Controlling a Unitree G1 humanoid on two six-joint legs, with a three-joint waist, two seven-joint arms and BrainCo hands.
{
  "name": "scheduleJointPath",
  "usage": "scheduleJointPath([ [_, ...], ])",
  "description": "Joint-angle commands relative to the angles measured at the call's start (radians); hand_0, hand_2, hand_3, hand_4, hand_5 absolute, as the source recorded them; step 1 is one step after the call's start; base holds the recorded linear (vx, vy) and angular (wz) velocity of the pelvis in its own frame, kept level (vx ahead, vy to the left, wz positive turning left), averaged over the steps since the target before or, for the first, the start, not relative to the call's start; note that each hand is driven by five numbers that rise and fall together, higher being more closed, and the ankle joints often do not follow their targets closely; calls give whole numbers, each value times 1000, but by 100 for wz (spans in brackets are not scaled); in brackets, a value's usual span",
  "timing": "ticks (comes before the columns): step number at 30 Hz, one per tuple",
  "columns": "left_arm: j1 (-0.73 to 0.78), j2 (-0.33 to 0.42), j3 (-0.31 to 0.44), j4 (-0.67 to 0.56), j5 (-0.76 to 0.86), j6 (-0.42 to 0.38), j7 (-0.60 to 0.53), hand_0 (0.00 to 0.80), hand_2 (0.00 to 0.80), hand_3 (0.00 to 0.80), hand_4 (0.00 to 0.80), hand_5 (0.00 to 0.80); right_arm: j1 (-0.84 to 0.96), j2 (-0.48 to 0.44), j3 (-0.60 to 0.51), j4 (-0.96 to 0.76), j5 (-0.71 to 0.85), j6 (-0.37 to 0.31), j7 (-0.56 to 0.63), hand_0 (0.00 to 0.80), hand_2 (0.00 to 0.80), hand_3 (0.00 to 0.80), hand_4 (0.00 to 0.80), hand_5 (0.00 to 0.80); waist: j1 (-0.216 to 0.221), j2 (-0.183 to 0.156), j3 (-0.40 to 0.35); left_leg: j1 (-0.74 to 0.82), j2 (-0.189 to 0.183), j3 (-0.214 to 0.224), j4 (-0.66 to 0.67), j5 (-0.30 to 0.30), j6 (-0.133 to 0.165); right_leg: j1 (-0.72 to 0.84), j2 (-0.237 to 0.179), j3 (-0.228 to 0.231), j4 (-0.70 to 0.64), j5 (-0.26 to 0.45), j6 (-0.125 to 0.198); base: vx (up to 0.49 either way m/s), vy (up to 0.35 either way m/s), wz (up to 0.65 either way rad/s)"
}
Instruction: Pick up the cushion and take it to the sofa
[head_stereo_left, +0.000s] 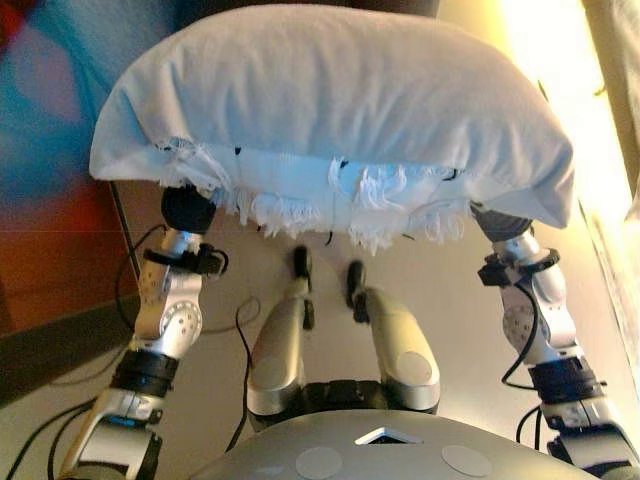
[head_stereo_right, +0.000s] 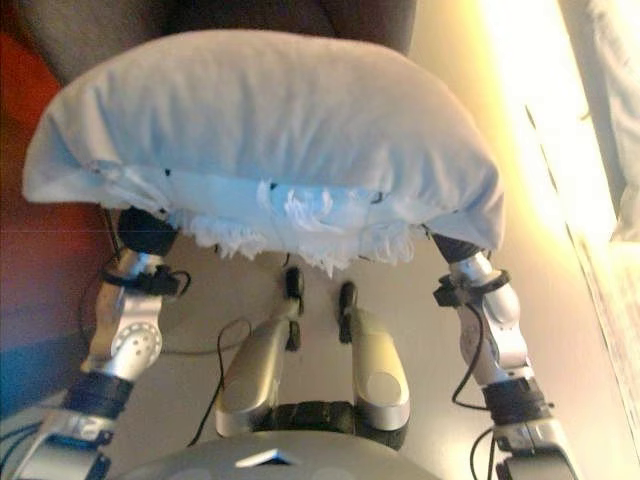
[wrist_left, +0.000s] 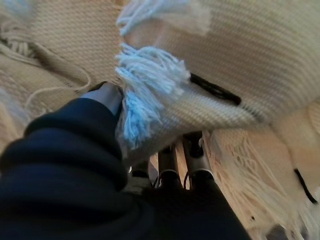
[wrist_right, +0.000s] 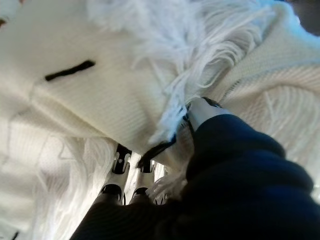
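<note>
Left eye view has the cushion (head_stereo_left: 330, 110) up in front of me, held between both hands at about chest height, well clear of the floor. My left hand (wrist_left: 107, 95) is tucked under its left end and my right hand (wrist_right: 202, 112) under its right end, so it sits on top of and between them, fringe (head_stereo_left: 370, 195) hanging down on my side.

Honestly I can't tell what my fingers are doing. In both wrist views they disappear into the knit, so gripping or just propping, no idea.

Biggest worry: it's soft and floppy, so if either hand drifts outward or dips it could sag and slide off. It also blocks my view ahead, so I guess I could misjudge the sofa, which is only partly visible.
</note>
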Motion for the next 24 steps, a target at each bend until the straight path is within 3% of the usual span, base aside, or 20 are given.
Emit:
scheduleJointPath([
  [1, -22, -57, -65, -174, 44, -40, -59, 800, 800, 800, 800, 800, -57, 20, 70, -160, -94, -59, 10, 800, 800, 800, 800, 800, 16, -31, -226, 137, 0, -2, -15, -80, -6, 184, -10, 13, -292, 152, 69, 164, 52, 14],
  [7, -50, -50, -56, -264, 92, -112, 55, 800, 800, 800, 800, 800, -114, -25, 48, -272, -206, -116, -164, 800, 800, 800, 800, 800, 31, -38, -292, 255, 2, -10, -86, -88, 0, 295, -11, 7, -351, 161, 74, 58, 58, 17],
  [13, -54, -64, -30, -323, 148, -123, 123, 800, 800, 800, 800, 800, -122, -23, 13, -330, -300, -113, -308, 800, 800, 800, 800, 800, 31, -38, -325, 311, 5, -11, -117, -97, 2, 343, -11, 9, -377, 168, 76, -10, 40, 4],
  [24, -60, -67, -23, -320, 150, -68, 150, 800, 800, 800, 800, 800, -93, -6, 38, -326, -306, -79, -328, 800, 800, 800, 800, 800, 24, -38, -323, 329, 6, -17, -117, -107, 9, 354, 0, 24, -362, 156, 74, -50, -24, -2],
])
